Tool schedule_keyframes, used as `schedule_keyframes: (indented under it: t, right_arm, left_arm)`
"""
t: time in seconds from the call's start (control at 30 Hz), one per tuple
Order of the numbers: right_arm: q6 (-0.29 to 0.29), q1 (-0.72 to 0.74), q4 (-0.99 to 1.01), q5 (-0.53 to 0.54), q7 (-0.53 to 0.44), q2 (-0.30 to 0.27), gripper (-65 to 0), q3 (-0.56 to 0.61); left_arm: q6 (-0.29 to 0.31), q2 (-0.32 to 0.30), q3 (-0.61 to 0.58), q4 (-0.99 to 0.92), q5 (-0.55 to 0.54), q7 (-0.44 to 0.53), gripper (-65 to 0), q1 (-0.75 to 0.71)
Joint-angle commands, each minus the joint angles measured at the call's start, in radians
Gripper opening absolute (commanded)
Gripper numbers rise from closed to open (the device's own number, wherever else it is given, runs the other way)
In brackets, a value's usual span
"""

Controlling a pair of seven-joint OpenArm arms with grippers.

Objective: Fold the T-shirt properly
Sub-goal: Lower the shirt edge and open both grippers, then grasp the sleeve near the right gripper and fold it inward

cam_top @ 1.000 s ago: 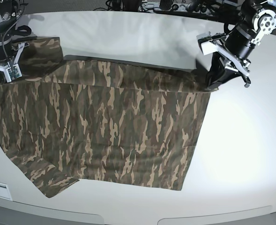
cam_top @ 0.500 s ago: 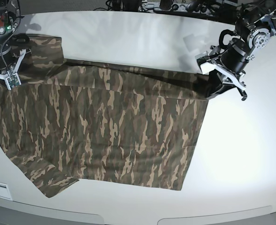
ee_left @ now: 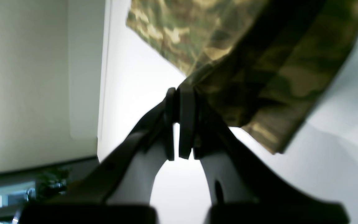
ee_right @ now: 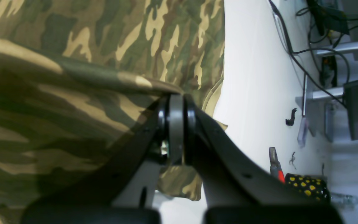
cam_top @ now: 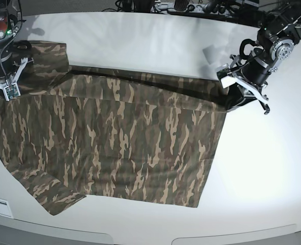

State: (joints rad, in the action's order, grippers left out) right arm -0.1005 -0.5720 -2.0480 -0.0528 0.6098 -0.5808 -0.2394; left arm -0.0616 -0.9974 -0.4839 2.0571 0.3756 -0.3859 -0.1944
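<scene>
Both arms had carried the far edge back since a second ago: the left gripper (cam_top: 231,99) had moved down and away from its earlier spot, and the right gripper (cam_top: 2,81) had also drawn back toward the far side, so the folded-over flap got narrower and more of the lower layer showed.

Near side: the shirt (cam_top: 114,148) lay spread on the table (cam_top: 252,173), near hem and near sleeve flat and untouched, sleeve close to the table's front edge.

Middle: fold line ran across the cloth from one arm to the other, with a dark shadowed crease along its far part.

Far side: left gripper was clamped on a shirt corner, jaws pressed together on the cloth in the wrist view (ee_left: 179,124); that corner hung lifted off the table. Right gripper was likewise pinched tight on an edge of cloth (ee_right: 174,130), with the tan collar (ee_right: 211,96) just beyond it.

My read: the fold was being stretched or repositioned, not laid down yet. Both corners were up in the air, so nothing was committed. Risk is uneven pull: the left corner looked bunched and dark, which could skew the edge when released.

Cables and clutter sat well off past the table.
</scene>
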Motion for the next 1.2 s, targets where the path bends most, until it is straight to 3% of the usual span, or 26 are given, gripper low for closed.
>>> schedule_keyframes:
  t: [0.0, 0.1, 0.37, 0.43, 0.47, 0.53, 0.6, 0.67, 0.8, 0.87, 0.9, 0.93, 1.03, 1.07, 1.1, 1.17]
  right_arm:
    - [0.013, 0.013, -0.011, 0.006, -0.015, -0.018, -65.0, -0.010]
    - [-0.026, 0.024, -0.010, 0.031, -0.016, -0.018, -65.0, -0.010]
    - [-0.027, 0.024, -0.008, 0.053, -0.016, -0.018, -65.0, -0.010]
    - [-0.002, 0.024, -0.002, 0.056, -0.032, -0.018, -65.0, -0.010]
    - [0.043, 0.024, -0.002, 0.056, -0.033, -0.018, -65.0, -0.010]
    - [0.125, 0.024, -0.002, 0.052, -0.019, -0.018, -48.2, -0.010]
    - [0.150, 0.024, -0.002, 0.054, 0.006, -0.018, -33.9, -0.010]
    - [0.149, 0.024, -0.002, 0.054, 0.040, -0.018, -31.3, -0.010]
    - [0.149, 0.024, -0.002, 0.052, 0.050, -0.018, -31.3, -0.010]
    - [0.149, 0.024, -0.002, 0.046, 0.050, -0.018, -31.5, -0.010]
    - [0.150, 0.024, -0.002, 0.046, 0.050, -0.018, -32.9, -0.010]
    - [0.149, 0.024, -0.003, 0.047, 0.051, -0.018, -37.1, -0.010]
    - [0.149, 0.024, -0.004, 0.083, 0.071, -0.018, -63.1, -0.010]
    - [0.142, 0.024, -0.004, 0.111, 0.082, -0.018, -65.0, -0.010]
    - [0.107, 0.023, -0.004, 0.153, 0.091, -0.018, -65.0, -0.010]
    - [-0.049, 0.021, -0.004, 0.274, 0.113, -0.018, -65.0, -0.010]
  left_arm:
    - [-0.008, -0.008, 0.007, 0.000, -0.006, 0.024, -65.0, 0.024]
    - [0.004, 0.016, 0.007, -0.011, -0.032, 0.027, -65.0, 0.038]
    - [0.019, 0.026, 0.007, -0.011, -0.038, 0.031, -65.0, 0.040]
    - [0.017, 0.025, 0.008, -0.011, -0.042, 0.031, -65.0, 0.040]
    - [-0.001, 0.025, 0.008, -0.011, -0.046, 0.029, -65.0, 0.040]
    - [-0.089, 0.025, 0.008, -0.011, -0.087, 0.011, -52.9, 0.040]
    - [-0.179, 0.029, 0.008, -0.011, -0.148, -0.003, -45.4, 0.040]
    - [-0.201, 0.036, 0.007, -0.011, -0.181, -0.021, -45.3, 0.040]
    - [-0.174, 0.036, 0.007, -0.011, -0.201, -0.040, -46.5, 0.040]
    - [-0.176, 0.036, 0.007, -0.011, -0.201, -0.040, -52.9, 0.040]
    - [-0.185, 0.036, 0.007, -0.011, -0.201, -0.040, -59.4, 0.040]
    - [-0.196, 0.036, 0.007, -0.010, -0.201, -0.040, -65.0, 0.040]
    - [-0.201, 0.036, 0.007, -0.010, -0.201, -0.032, -65.0, 0.040]
    - [-0.201, 0.036, 0.007, -0.010, -0.201, -0.031, -65.0, 0.040]
    - [-0.200, 0.036, 0.007, -0.010, -0.201, -0.024, -65.0, 0.040]
    - [-0.196, 0.036, 0.007, -0.010, -0.201, -0.010, -65.0, 0.040]
